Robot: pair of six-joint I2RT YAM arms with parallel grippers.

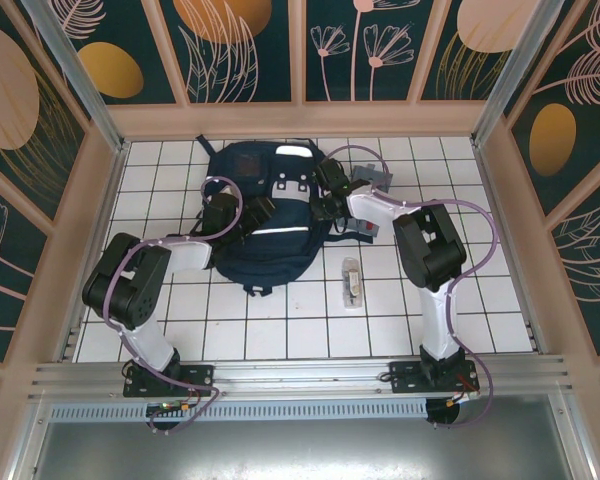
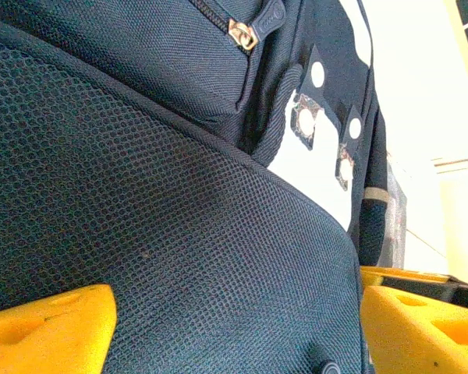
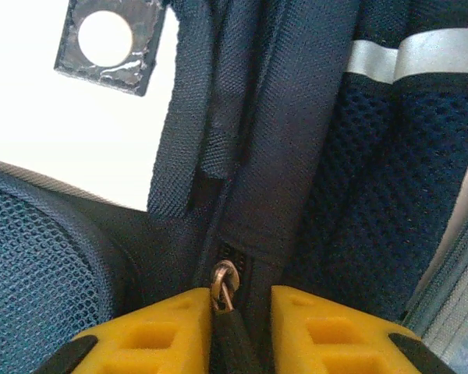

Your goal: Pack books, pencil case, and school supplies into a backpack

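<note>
Item 1, counter (image 1: 280,340): white tiled surface, carrying everything below, with both arm bases sitting at its near edge.

Item 2, school supplies (image 1: 351,283): small clear packet, lying flat on the tiles nearest the bases, just off the backpack's lower right corner and apart from it.

Item 3, backpack (image 1: 265,235): navy, lying flat mid-counter with its grey patch toward the far wall and both arms reaching onto it.

Item 4, left gripper (image 1: 223,215): sitting on the backpack's left side. Its yellow fingers (image 2: 47,327) are standing spread wide with the dark mesh panel bulging between them; whether they are squeezing it cannot be told.

Item 5, right gripper (image 1: 330,195): working at the backpack's upper right edge. Its fingers (image 3: 164,335) are standing close together, pinching the dark zipper pull (image 3: 232,343), with the pull's metal ring (image 3: 225,282) showing just above them. A white reflective stripe (image 3: 421,54) is running across the fabric beyond.

Item 6, pencil case (image 1: 372,173): grey, lying farthest back, right of the backpack and partly covered by the right arm.
</note>
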